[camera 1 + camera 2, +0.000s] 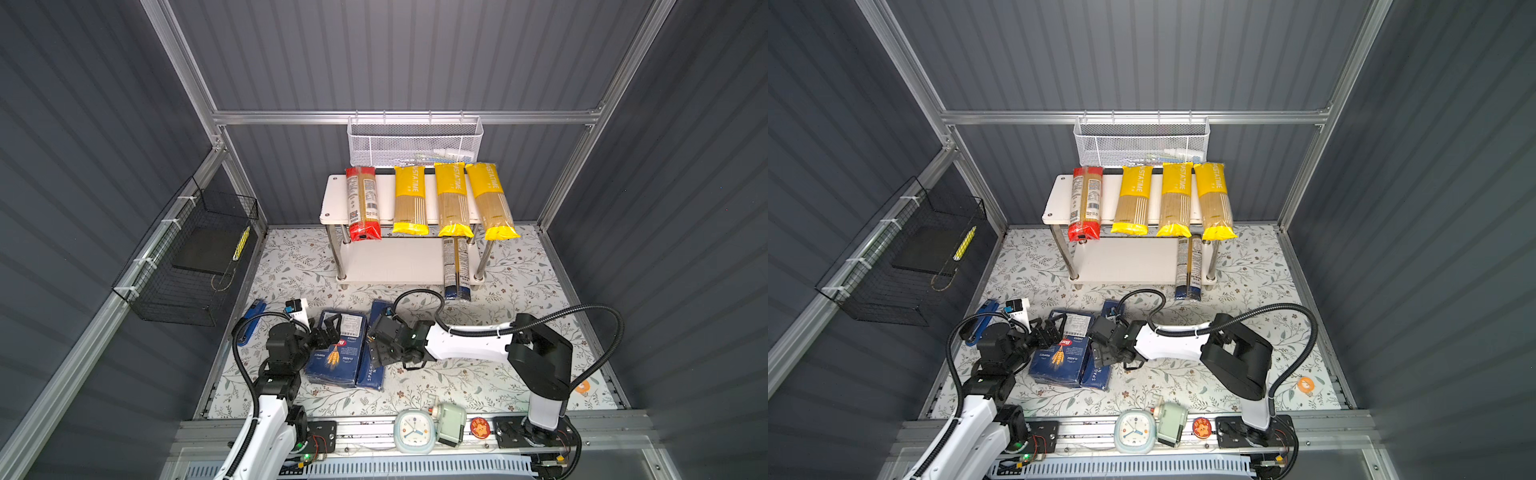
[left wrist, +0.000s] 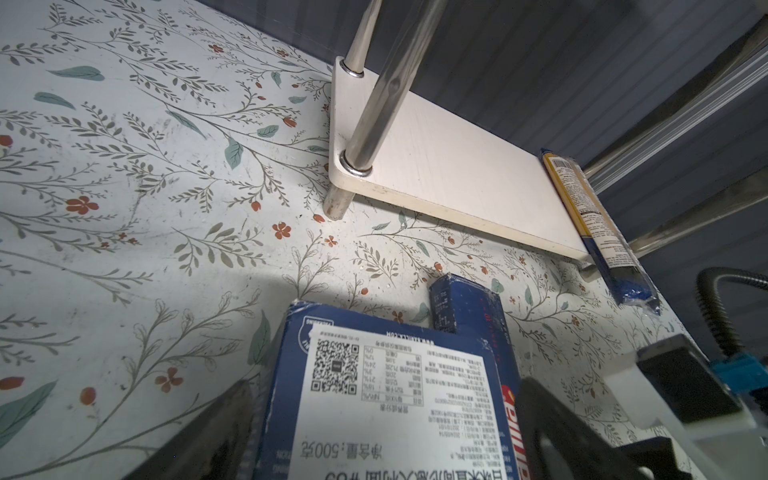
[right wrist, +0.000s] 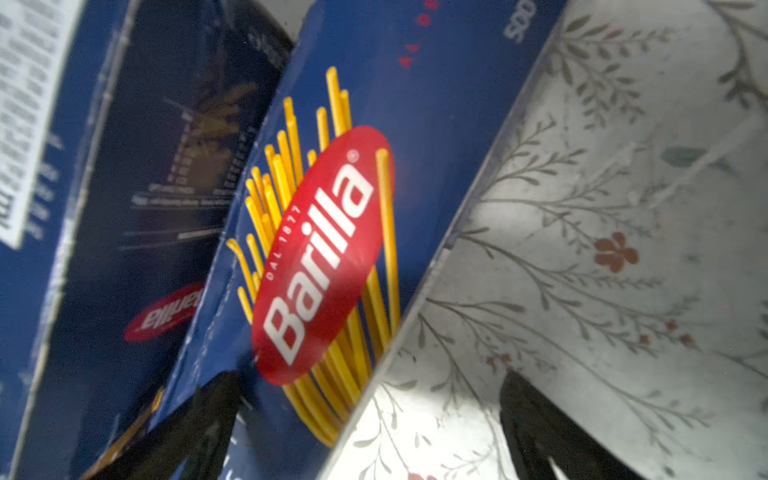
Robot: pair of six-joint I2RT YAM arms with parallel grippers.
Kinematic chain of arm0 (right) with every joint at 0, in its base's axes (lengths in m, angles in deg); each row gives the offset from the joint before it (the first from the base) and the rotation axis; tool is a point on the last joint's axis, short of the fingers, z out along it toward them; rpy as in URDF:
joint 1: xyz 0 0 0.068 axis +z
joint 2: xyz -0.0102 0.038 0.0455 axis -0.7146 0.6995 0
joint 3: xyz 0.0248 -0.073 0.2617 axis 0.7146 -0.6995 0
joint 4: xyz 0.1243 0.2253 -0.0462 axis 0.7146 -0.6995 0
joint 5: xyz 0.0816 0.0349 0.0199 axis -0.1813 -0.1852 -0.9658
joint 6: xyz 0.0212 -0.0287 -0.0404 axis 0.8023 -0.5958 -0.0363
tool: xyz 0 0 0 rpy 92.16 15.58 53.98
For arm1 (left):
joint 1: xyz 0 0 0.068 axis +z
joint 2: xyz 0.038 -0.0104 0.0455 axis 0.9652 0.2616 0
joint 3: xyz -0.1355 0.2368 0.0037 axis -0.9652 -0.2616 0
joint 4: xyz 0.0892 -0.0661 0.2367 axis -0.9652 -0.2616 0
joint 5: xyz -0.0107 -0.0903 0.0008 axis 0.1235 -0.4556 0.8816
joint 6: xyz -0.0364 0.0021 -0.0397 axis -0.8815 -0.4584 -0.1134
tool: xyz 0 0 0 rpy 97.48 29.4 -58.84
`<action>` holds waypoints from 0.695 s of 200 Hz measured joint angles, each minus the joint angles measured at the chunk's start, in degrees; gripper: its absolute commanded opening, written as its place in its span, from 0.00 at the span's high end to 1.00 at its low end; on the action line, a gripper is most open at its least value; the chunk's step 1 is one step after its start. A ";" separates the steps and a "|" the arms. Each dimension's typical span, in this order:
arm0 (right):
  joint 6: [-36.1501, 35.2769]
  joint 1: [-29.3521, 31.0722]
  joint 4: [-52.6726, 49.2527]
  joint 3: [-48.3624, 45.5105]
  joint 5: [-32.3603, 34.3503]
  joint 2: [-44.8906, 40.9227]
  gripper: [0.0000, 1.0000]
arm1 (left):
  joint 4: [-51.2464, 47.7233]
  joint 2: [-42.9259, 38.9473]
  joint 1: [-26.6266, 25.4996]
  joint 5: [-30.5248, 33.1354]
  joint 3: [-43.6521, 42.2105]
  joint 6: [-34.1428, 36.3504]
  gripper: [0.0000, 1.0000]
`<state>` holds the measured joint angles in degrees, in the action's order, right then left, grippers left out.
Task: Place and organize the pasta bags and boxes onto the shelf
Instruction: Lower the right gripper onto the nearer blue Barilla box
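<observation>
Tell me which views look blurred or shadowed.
Right wrist view: the narrow Barilla spaghetti box is soft, the wide Barilla box in shadow. Left wrist view: the shelf is sharp, the wide box's near label blurs. Both top views: sharp throughout.

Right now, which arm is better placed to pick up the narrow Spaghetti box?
Right. The right gripper is open directly over the narrow box, whose long edge lies between the jaws. The left gripper straddles the wide box beside it.
</observation>
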<state>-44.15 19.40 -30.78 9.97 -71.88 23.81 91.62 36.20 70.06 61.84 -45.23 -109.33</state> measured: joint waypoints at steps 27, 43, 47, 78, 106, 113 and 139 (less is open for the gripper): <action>-0.15 -1.22 -0.55 -2.25 0.46 -1.90 0.02 | 0.02 0.00 0.00 0.00 0.00 0.00 0.01; -0.20 -2.05 -0.94 -3.37 0.48 -2.82 0.02 | 0.02 0.00 0.00 0.00 0.00 0.00 0.01; -0.20 -2.21 -0.96 -3.56 0.48 -2.97 0.02 | 0.00 0.00 0.00 0.00 0.00 0.00 0.01; -0.48 -2.84 -0.94 -4.90 0.37 -4.52 0.02 | 0.02 0.00 0.00 0.00 0.00 0.00 0.01; -0.17 -2.32 3.41 -7.06 -1.86 -6.27 0.02 | 0.02 0.00 0.00 0.00 0.00 0.00 0.01; 0.24 -1.75 4.98 -7.34 -2.54 -6.56 0.02 | 0.02 0.00 0.00 0.00 0.00 0.00 0.01; 1.46 0.63 7.82 -6.01 -3.50 -5.62 0.01 | 0.02 0.00 0.00 0.00 0.00 0.00 0.01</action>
<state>-42.68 20.04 -22.96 3.96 -75.37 18.19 91.64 36.20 70.06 61.84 -45.23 -109.33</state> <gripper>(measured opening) 0.985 0.993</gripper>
